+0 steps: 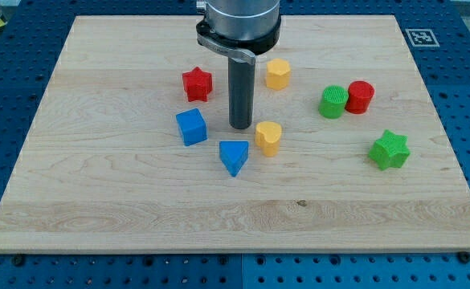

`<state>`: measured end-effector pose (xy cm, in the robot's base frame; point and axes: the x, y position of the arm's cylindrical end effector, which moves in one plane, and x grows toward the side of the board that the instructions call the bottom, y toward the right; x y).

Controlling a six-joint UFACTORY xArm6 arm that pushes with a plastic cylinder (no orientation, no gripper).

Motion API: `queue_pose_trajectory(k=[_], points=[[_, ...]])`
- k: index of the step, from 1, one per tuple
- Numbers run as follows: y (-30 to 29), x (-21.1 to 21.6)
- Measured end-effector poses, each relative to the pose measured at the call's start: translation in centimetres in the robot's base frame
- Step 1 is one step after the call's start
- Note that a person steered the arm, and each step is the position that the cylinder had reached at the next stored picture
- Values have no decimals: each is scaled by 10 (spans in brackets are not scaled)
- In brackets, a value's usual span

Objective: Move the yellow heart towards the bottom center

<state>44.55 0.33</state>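
Looking at my tip: my tip (241,127) sat on the surface (98,193), near the middle.
End effector: it was a plain rod with no jaws, so it held nothing.
Yellow heart: the yellow heart (268,137) lay just beside my tip, toward the view's right and a bit lower.
Push guess: my tip probably needed to get above the heart first.
Look: small, bright yellow, lobes facing the view's top.
Neighbour: the blue triangle (234,156) sat close on its left.

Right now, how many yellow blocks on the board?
2. A yellow heart just right of my tip, and a yellow block above it toward the view's top. None looks hidden.
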Motion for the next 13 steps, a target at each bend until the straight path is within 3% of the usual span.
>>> queue_pose_trajectory(k=[4,13], points=[[4,28],[93,10]])
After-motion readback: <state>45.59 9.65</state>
